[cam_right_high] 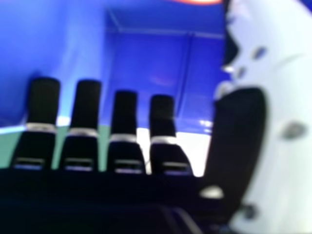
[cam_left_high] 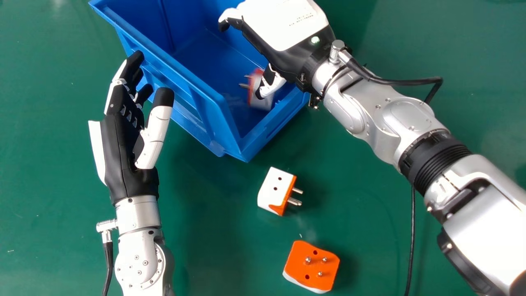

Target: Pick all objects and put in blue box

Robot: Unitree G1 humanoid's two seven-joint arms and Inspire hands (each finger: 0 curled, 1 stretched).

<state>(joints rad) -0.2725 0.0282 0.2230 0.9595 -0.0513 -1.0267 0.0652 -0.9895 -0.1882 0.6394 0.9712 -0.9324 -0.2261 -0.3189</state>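
Observation:
Over the near right part of the blue box [cam_left_high: 181, 80], my right hand [cam_left_high: 283, 26] is open, its back upward. A blurred white and red plug adapter [cam_left_high: 253, 84] is beside and partly behind its thumb, pins pointing left, inside the box outline; whether it touches the hand or floor I cannot tell. In the right hand view my hand [cam_right_high: 124, 117] has straight fingers against the blue box [cam_right_high: 146, 58]. My left hand [cam_left_high: 123, 144] stands open left of the box. On the table lie a white-orange adapter [cam_left_high: 276, 187] on its side and an orange adapter [cam_left_high: 310, 263] with pins up.
The green table [cam_left_high: 213, 255] surrounds the box. My right forearm [cam_left_high: 382, 111] crosses from the lower right over the box's near right edge. A black cable [cam_left_high: 412, 242] hangs beneath that forearm. The box's front corner points toward the adapters on the table.

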